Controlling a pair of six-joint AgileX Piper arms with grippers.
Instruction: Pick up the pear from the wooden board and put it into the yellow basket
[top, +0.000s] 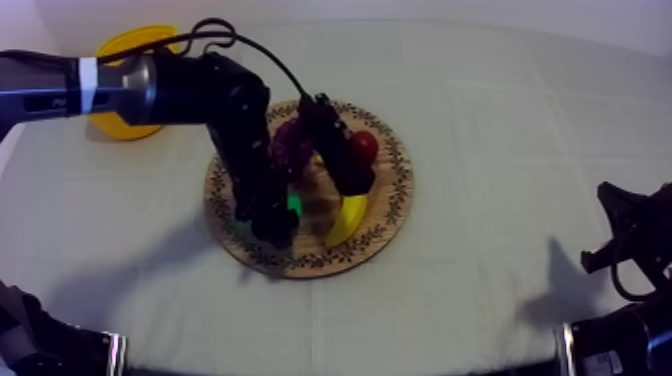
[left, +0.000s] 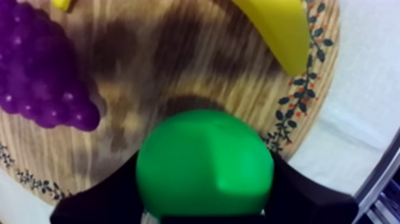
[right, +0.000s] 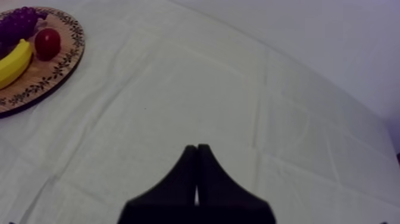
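On the table (top: 500, 150), the board (top: 392, 205) is set centrally, the basket (top: 125, 45) well apart at far left. The left end effector (top: 278, 222) is clamped on the pear (left: 205, 164) over the board; the right end effector (right: 197, 149) is clenched empty.

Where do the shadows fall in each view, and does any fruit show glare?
Top view: the left arm throws a soft shadow on the cloth beside the board; the right arm another. Left wrist view: dark shadow on the board beyond the pear, small glints on the grapes. Right wrist view: cloth evenly lit, no glare.
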